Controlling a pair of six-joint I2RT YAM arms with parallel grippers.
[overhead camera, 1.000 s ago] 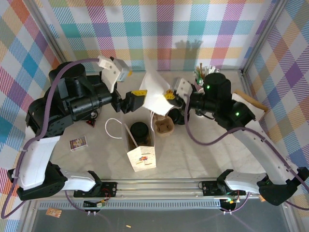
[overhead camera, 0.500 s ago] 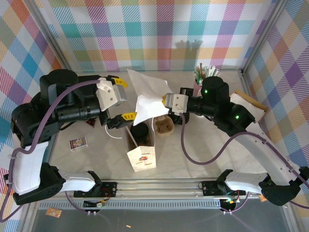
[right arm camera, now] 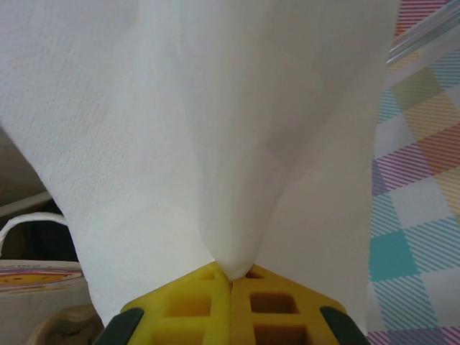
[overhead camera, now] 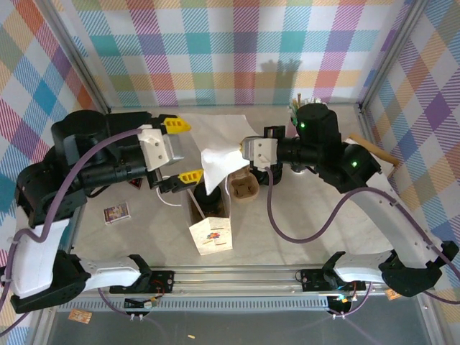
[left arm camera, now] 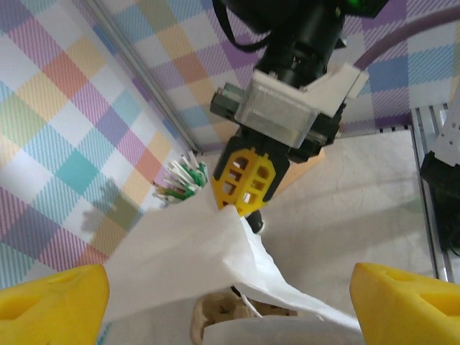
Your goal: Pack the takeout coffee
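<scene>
Plaid walls in pastel checks close in a pale table [overhead camera: 144, 230] in the overhead view, where a white paper bag [overhead camera: 210, 231] stands open at lower centre. The takeout coffee [overhead camera: 213, 205] sits down inside it with only its black lid showing, partly covered by a white napkin [overhead camera: 219, 162] that hangs just above the bag mouth. Right of centre, the right gripper [overhead camera: 239, 149] is pinched tight on the napkin's right edge. Left of centre, the left gripper [overhead camera: 183, 151] has its yellow fingers spread wide with nothing between them, up and left of the cup and apart from it. With the cup bagged, the step in hand looks like adding the napkin. The next move would call for lowering the sheet inside the bag walls without catching the rim or tipping the bag. From the left wrist, the left gripper [left arm camera: 230, 287] shows a spread finger at each bottom corner, and the right gripper [left arm camera: 237, 198] at centre clamps the napkin [left arm camera: 194, 266] draping toward the lower edge. From the right wrist, the right gripper [right arm camera: 231, 277] meets at bottom centre, the napkin [right arm camera: 215, 129] fanning upward.
</scene>
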